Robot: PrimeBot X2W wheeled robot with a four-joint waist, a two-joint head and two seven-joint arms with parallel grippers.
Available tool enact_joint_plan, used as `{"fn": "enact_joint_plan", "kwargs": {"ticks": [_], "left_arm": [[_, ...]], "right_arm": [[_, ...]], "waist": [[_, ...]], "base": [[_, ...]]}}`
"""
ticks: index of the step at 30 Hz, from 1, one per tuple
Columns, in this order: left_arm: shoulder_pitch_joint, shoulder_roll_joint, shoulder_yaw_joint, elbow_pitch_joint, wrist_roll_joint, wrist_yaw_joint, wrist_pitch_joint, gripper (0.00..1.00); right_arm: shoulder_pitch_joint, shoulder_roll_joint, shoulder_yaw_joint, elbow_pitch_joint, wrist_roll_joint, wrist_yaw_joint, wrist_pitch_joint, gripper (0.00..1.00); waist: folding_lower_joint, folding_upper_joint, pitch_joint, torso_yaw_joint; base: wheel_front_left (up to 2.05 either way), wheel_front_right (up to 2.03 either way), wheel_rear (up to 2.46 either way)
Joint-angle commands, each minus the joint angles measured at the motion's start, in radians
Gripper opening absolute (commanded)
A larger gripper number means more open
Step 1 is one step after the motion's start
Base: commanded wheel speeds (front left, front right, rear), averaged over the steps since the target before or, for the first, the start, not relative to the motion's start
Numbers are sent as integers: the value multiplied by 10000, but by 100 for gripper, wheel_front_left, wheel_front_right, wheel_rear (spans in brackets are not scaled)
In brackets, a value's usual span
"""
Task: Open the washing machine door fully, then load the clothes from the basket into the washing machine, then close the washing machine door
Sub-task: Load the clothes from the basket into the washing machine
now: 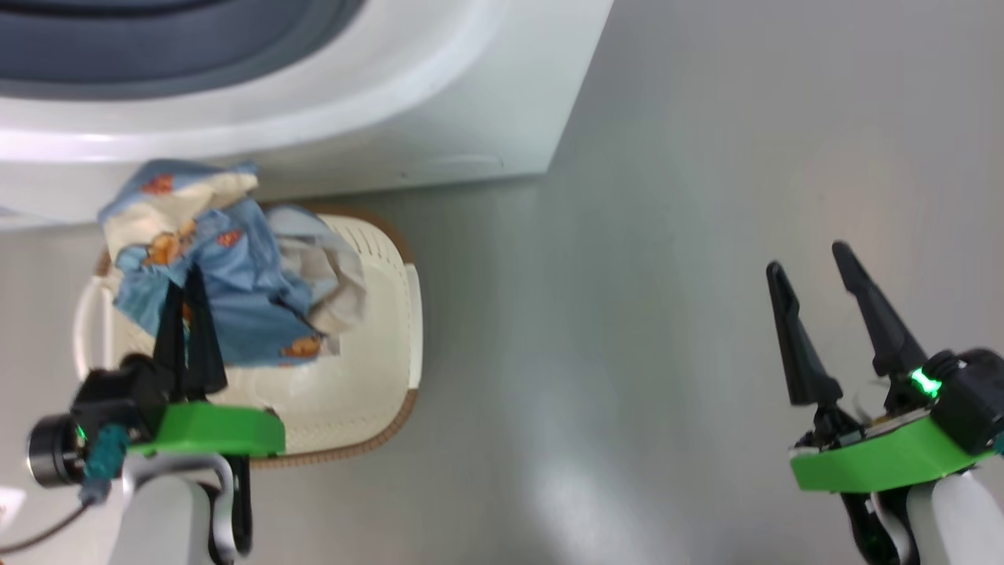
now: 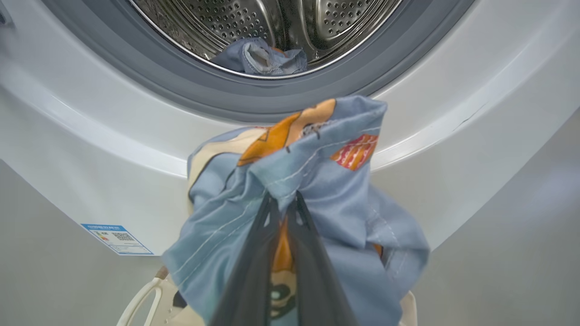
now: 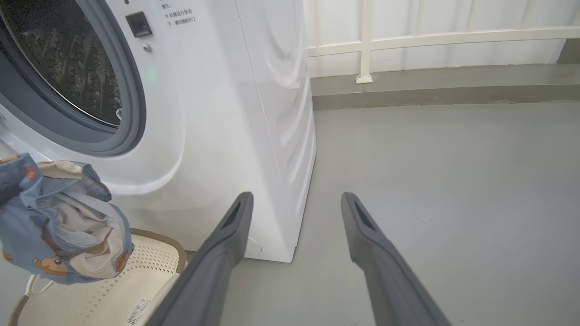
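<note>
My left gripper (image 1: 187,278) is shut on the clothes (image 1: 227,275), a light blue bear-print bundle lifted above the cream basket (image 1: 369,377). In the left wrist view the clothes (image 2: 317,181) hang from my gripper (image 2: 283,201) just below the washing machine (image 2: 453,149) opening, where another blue garment (image 2: 263,56) lies in the steel drum (image 2: 226,22). The right wrist view shows the bundle (image 3: 59,226) hanging over the basket (image 3: 149,271) in front of the washing machine (image 3: 235,113). My right gripper (image 1: 812,267) stands open over bare floor, its fingers (image 3: 226,235) apart. The door is out of view.
The grey floor (image 1: 667,275) spreads to the right of the washing machine (image 1: 439,102). A white railing (image 3: 430,40) and a low kerb run along the far side. A blue energy sticker (image 2: 118,239) sits low on the machine's front.
</note>
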State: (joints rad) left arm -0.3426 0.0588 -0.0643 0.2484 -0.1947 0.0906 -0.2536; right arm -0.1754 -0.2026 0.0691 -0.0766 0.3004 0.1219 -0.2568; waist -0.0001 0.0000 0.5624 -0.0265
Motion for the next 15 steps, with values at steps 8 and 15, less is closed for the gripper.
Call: {"fn": "enact_joint_plan", "kwargs": {"ticks": [8,15], "left_arm": [[1377,88,20,-1369,601,-362,-81,0],[2231,115,-204,-1924,796,-520,-82,0]], "right_arm": [[863,104,262,147,-172,88,-49,100],[1278,220,393,349,-226,88,-49,100]], "waist": [[1,0,-2135,250],[1,0,-3209,226]], "base": [[0,0,0],[0,0,0]]}}
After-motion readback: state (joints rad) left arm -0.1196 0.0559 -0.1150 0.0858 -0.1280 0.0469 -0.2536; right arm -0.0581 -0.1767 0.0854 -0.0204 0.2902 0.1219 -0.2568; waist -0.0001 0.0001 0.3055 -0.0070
